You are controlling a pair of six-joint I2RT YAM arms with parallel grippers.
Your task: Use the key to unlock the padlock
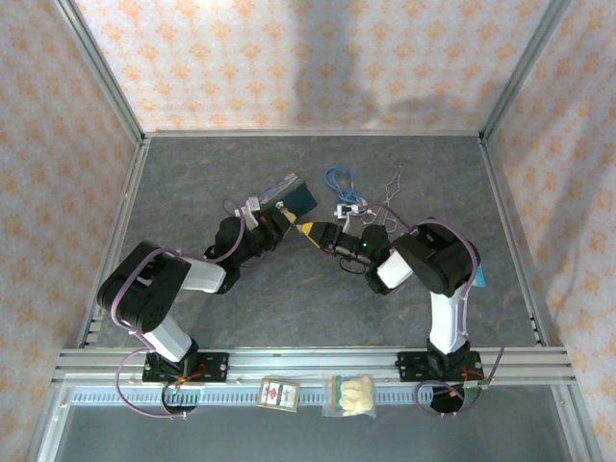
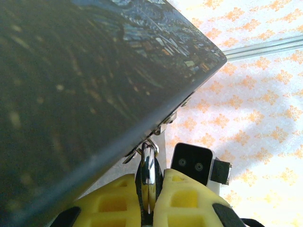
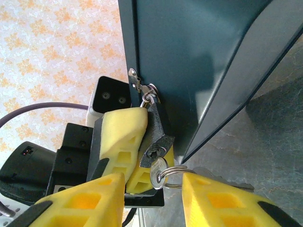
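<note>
Two arms met over the middle of the grey, stone-patterned table (image 1: 289, 308); the left arm (image 1: 183, 274) lay folded low and reached up to the right, while the right arm (image 1: 438, 265) bent at the elbow and reached left; their tips sat almost nose to nose beside one glossy blue tin (image 1: 295, 195). The left gripper (image 2: 149, 201) was clenched on the padlock (image 3: 158, 135), one small dark body whose thin shackle hung through the tin's metal hasp (image 3: 137, 80); one pale key (image 3: 158, 171) sat in its keyhole, a wire ring (image 3: 174, 169) through its head. The right gripper (image 3: 154, 185) stood released, its two yellow, square-pocketed fingers (image 3: 80, 201) parted either side of the key with a gap to its head. A reddish packet (image 1: 279, 393) and a pale packet (image 1: 350, 395) lay on the front rail.
</note>
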